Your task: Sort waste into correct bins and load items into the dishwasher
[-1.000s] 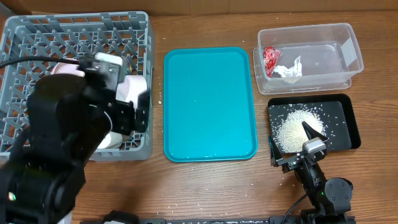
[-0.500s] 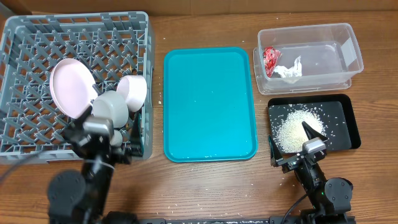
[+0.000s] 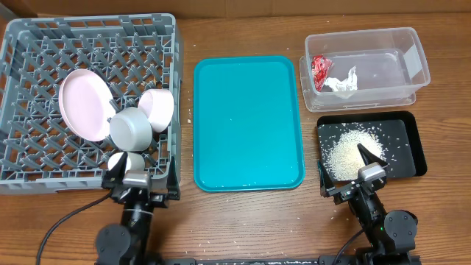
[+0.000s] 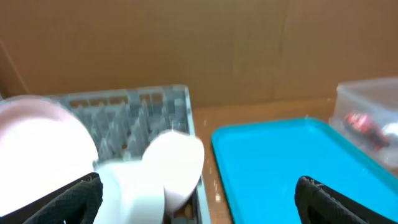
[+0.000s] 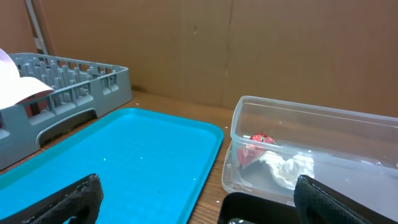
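The grey dish rack (image 3: 44, 44) holds the large white plate (image 3: 82, 105), the smaller white dish (image 3: 158, 109), the pale grey cup and the small white cup (image 3: 120, 161). I cannot see the chopsticks. My left gripper (image 3: 138, 175) is open and empty at the rack's front edge. Its wrist view shows the plate (image 4: 37, 155) and dish (image 4: 177, 162) close ahead. The clear tub (image 3: 397, 44) holds the red wrapper (image 3: 321, 71) and the tissue (image 3: 340, 82). The black tray (image 3: 405, 136) holds the rice (image 3: 346, 154). My right gripper (image 3: 346, 171) is open and empty at its front.
The teal tray (image 3: 248, 121) lies between the rack and the bins, with a few rice grains on the wood along its edges. The right wrist view shows the tray (image 5: 118, 155), tub (image 5: 311, 121) and wrapper (image 5: 255, 146).
My left arm has drawn back from above the rack to its front edge, so the plate, dish and cups now show. The right arm has not moved.
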Controlling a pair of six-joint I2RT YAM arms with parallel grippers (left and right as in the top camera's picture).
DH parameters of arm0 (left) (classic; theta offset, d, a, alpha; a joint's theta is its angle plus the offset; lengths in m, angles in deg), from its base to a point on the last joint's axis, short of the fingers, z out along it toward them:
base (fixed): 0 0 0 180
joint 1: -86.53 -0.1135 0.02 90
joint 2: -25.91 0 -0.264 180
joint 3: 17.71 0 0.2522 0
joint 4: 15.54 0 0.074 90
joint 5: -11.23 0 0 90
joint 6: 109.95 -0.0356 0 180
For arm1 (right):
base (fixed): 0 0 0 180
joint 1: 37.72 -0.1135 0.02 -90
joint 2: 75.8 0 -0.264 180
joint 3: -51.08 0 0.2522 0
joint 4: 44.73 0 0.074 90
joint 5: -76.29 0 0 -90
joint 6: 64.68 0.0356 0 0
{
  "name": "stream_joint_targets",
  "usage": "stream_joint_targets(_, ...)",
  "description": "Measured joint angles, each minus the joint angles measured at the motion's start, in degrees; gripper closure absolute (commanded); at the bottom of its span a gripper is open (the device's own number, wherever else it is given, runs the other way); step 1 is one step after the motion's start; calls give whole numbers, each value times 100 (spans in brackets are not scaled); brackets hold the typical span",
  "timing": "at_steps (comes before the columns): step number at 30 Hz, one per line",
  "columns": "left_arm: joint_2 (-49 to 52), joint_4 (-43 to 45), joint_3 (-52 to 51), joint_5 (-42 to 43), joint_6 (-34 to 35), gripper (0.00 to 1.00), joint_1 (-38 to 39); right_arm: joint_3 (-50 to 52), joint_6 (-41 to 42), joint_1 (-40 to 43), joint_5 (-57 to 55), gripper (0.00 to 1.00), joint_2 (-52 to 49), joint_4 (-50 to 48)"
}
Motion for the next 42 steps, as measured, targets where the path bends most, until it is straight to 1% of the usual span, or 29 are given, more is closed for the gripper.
stream_joint_targets(6, -7, 778, -800, -22, 28, 0, -9, 0, -2, 0, 2, 0, 0, -2)
stream_joint_targets(10, -7, 960, -1224, -22, 50, 0, -9, 0, -2, -2, -2, 0, 0, -2)
stream_joint_targets(42, -7, 1019, -1239, -37, 85, 0, -9, 0, 0, 0, -2, 0, 0, 0)
